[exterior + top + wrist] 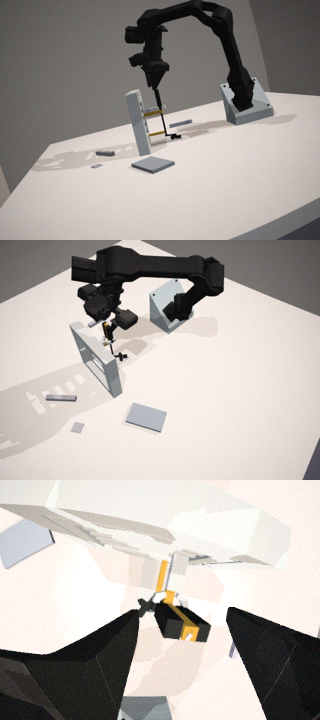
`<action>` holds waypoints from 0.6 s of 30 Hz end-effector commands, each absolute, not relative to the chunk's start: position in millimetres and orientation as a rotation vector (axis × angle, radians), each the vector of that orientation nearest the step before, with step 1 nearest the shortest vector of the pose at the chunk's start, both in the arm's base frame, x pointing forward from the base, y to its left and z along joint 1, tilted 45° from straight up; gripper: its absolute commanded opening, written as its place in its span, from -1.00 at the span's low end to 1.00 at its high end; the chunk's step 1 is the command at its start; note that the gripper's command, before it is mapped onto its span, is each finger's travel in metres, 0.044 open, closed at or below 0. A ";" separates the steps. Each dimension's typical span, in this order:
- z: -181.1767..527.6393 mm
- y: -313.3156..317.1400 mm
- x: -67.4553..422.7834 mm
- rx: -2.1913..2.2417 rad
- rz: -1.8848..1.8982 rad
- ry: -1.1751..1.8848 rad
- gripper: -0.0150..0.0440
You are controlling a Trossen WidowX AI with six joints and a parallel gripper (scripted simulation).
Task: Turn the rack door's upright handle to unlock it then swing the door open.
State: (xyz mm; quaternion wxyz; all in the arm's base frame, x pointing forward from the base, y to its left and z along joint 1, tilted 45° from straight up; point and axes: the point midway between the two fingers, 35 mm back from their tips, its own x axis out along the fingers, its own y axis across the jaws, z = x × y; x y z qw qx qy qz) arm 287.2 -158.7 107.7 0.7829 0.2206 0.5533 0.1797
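1. In the top view's upper half, I see the arm (165,267) (178,14) in matt black, like moulded plastic.
2. Left of centre there, the frame (115,379) (138,126) looks smooth, matt, plastic-like.
3. At lower centre, my flat slab (146,417) (153,163) (24,542) looks smooth and matt.

Three views: two wide, one close.
Top and exterior look down from high and low, sharing arm and frame (115,376) (138,124) (220,525); my wrist view faces down.
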 end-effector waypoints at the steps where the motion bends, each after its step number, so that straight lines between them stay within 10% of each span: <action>1: 106.9 -164.8 282.8 0.558 0.424 1.192 0.46; 18: 102.8 -176.0 271.6 0.790 0.495 1.188 0.46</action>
